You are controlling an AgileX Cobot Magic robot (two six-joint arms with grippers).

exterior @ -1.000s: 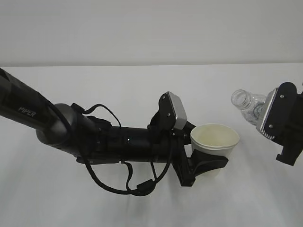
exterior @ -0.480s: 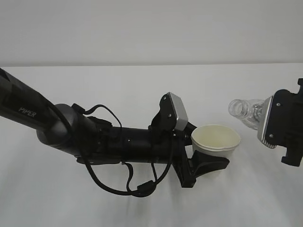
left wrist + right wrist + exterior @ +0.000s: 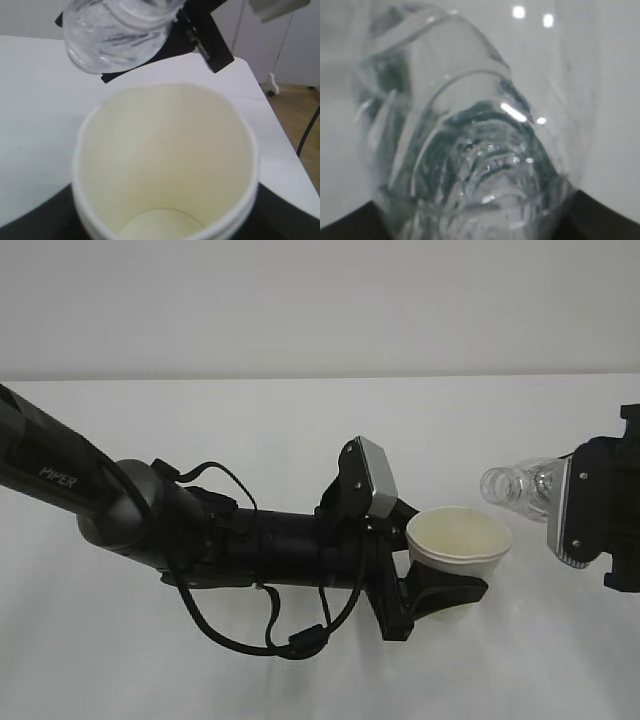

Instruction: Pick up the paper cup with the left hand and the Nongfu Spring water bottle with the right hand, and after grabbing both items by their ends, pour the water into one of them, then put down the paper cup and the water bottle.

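**Desk:** What does the left hand (image 3: 440,592) have hold of?

**Photographer:** Its black fingers are spread partway and clamped on the lower wall of the paper cup (image 3: 459,540), which sits upright and lifted off the white table (image 3: 250,420). The cup's cream inside shows no liquid in the left wrist view, where its rim (image 3: 165,90) fills most of the shot. The PIPER-lettered arm (image 3: 60,475) reaches in from the left, cables looping beneath it.

**Desk:** And the right hand?

**Photographer:** The right hand (image 3: 600,515) comes in from the right edge. Its jaws stand partway apart on the Nongfu Spring water bottle (image 3: 515,487), gripping it at the neck end. The bottle lies nearly level, its open mouth pointing left, just above and right of the cup's rim, not touching it.

**Desk:** Any water pouring?

**Photographer:** No. The bottle (image 3: 465,150) looks clear and ribbed at close range, and no stream shows.
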